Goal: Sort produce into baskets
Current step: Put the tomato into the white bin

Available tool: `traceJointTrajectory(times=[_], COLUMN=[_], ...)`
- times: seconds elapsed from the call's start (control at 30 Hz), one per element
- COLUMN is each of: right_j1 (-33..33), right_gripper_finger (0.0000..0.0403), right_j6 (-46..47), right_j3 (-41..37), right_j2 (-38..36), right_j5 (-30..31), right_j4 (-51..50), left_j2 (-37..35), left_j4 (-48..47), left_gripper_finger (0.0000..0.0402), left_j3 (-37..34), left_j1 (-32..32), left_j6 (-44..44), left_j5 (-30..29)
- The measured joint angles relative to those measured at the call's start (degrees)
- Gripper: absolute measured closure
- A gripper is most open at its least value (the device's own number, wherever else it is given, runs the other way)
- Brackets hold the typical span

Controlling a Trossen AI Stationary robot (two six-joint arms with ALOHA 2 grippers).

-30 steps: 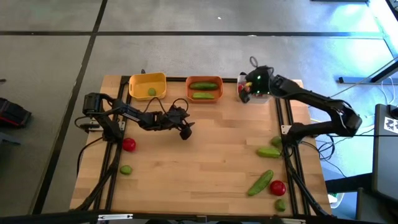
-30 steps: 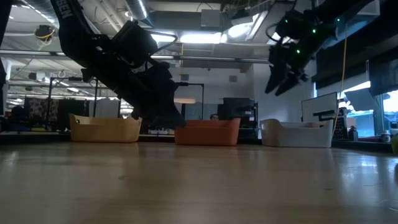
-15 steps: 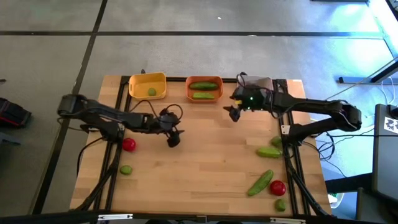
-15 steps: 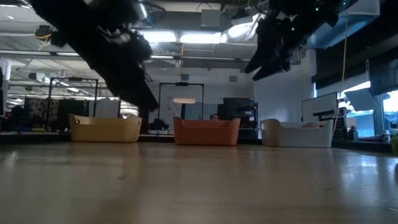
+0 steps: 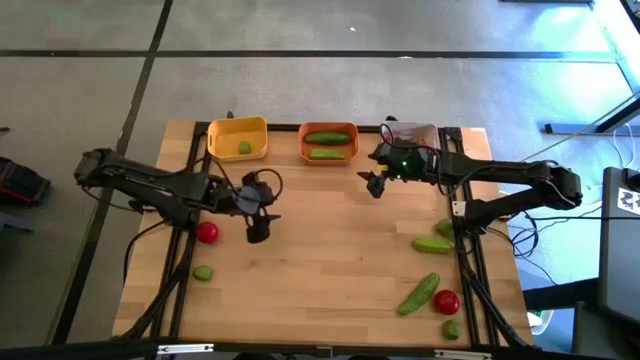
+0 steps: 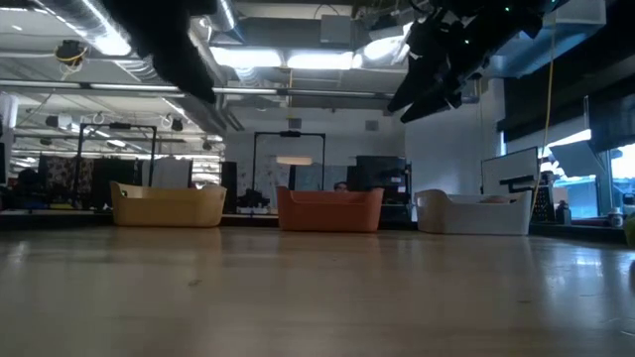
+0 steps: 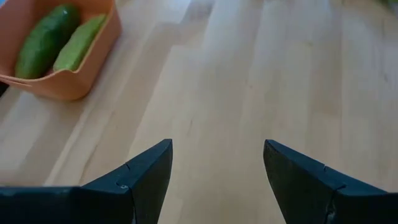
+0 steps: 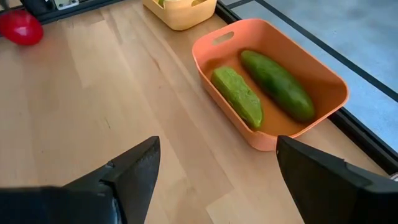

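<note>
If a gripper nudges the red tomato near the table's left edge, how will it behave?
The red tomato looks round and smooth, so it would probably roll away. It lies loose on flat wooden table, with a black rail just to its left that could stop it. Its glossy skin may slip between fingers.

The middle of the light wooden tabletop (image 5: 330, 250) lies bare, a wide lane between the 2 arms. Along the far edge, the yellow plastic basket (image 5: 238, 138), the orange plastic basket (image 5: 328, 143) with 2 green cucumbers and the translucent white basket (image 5: 420, 133) form a low wall. The left hand (image 5: 257, 232), fingers apart, hangs beside a round red tomato (image 5: 207, 233); a small green lime (image 5: 203, 272) lies nearby. The right hand (image 5: 374, 184), also spread, hangs near the orange basket. Cucumbers, a tomato and limes crowd the right near corner.
</note>
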Motion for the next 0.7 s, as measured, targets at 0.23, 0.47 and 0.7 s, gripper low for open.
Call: traceJointTrajectory(times=[0.23, 0.47, 0.7], right_j1=[0.0, 0.0, 0.0], right_gripper_finger=[0.0093, 0.0093, 0.0093], right_j6=[0.0, -0.1, -0.1], right_j3=[0.0, 0.0, 0.0], right_j2=[0.0, 0.0, 0.0], right_j5=[0.0, 0.0, 1.4], right_j4=[-0.5, -1.6, -0.8], left_j2=[0.1, 0.3, 1.7], left_j4=[-3.7, -7.3, -12.3], left_gripper_finger=[0.0153, 0.0152, 0.0152], left_j3=[0.7, 0.8, 0.7], left_j1=[-1.1, 1.8, 4.5], left_j6=[0.1, -1.5, -3.5], left_j5=[0.2, 3.2, 8.7])
